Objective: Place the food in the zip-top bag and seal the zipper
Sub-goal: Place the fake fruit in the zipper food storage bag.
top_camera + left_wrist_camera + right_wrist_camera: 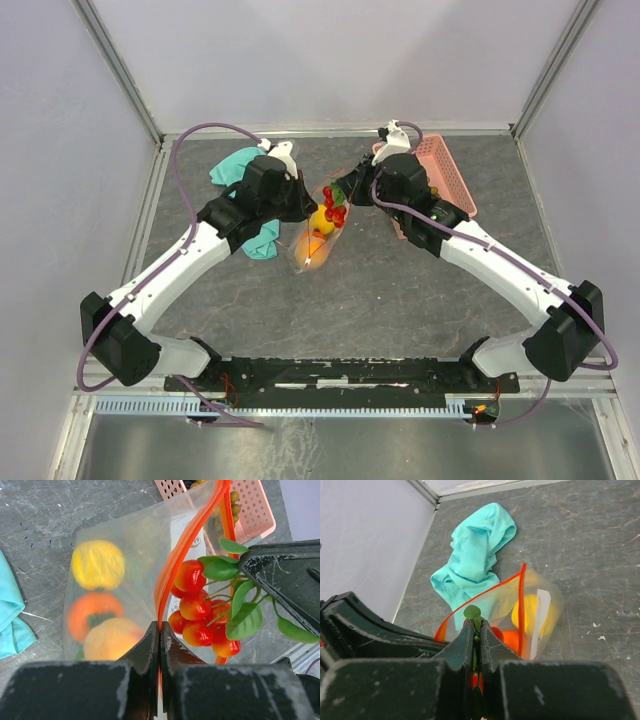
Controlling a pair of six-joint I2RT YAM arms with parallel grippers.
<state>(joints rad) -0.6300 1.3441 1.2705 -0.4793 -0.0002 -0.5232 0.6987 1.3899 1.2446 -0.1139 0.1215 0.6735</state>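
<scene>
The left pincer is clenching the thin red-orange zipper strip of the clear plastic zip-top bag at mid-bench. The right pincer is gripping the leafy stem of a red toy berry cluster at the bag's mouth. A yellow toy lemon and orange round fruits are lying inside.

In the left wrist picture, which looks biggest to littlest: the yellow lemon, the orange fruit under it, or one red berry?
1. yellow lemon and orange fruit, about alike, so tied.
2. red berry, clearly smallest.
</scene>
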